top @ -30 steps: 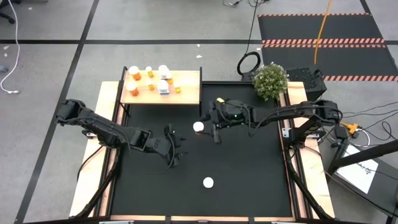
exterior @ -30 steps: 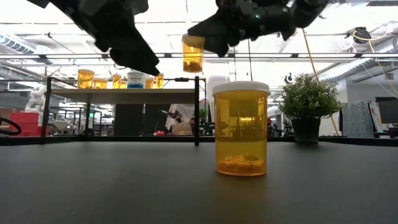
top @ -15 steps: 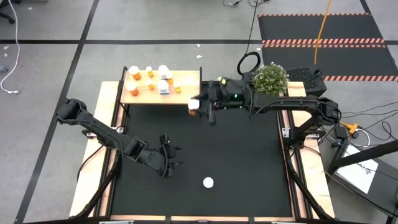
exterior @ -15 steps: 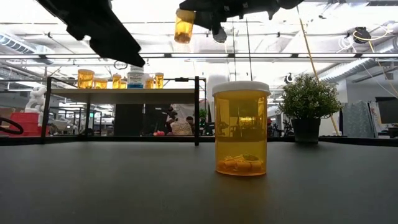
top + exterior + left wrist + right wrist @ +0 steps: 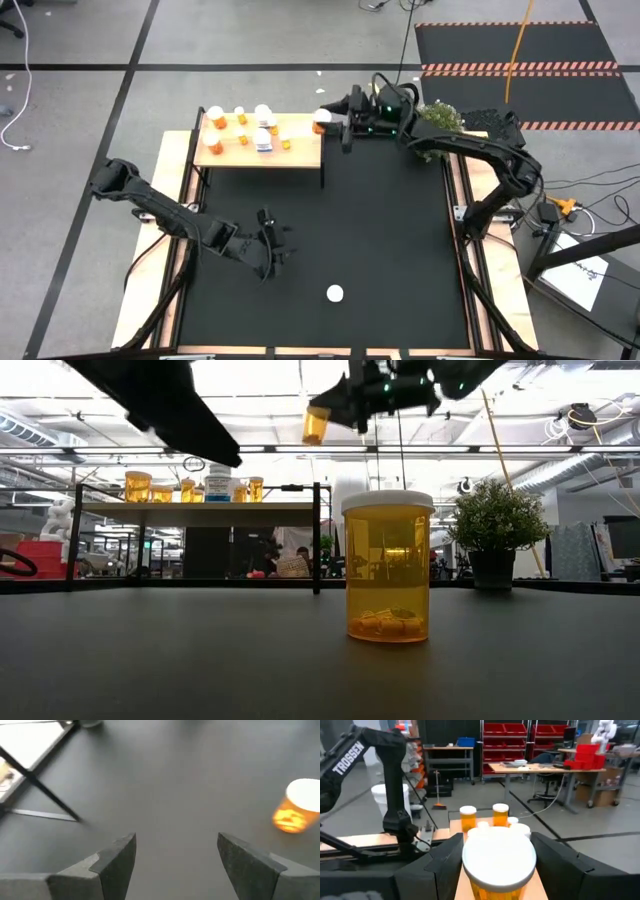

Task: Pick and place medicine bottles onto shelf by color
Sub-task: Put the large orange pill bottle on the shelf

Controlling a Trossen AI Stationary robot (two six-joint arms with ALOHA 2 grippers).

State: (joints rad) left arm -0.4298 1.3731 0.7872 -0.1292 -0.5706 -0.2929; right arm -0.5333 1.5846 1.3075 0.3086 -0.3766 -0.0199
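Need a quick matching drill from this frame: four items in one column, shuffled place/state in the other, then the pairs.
Items:
1. right pincer
2. left pincer
3. lone orange bottle
4. potted plant

States:
A. standing on the black mat, near the front
B. open, empty, low over the mat
C. shut on an orange bottle at the shelf's right edge
D. at the mat's back right corner

Pairs: 1-C, 2-B, 3-A, 4-D

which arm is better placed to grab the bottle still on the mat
Left. The left gripper hangs open over the mat, close to the lone orange bottle. The right gripper is far off at the shelf, shut on another bottle.
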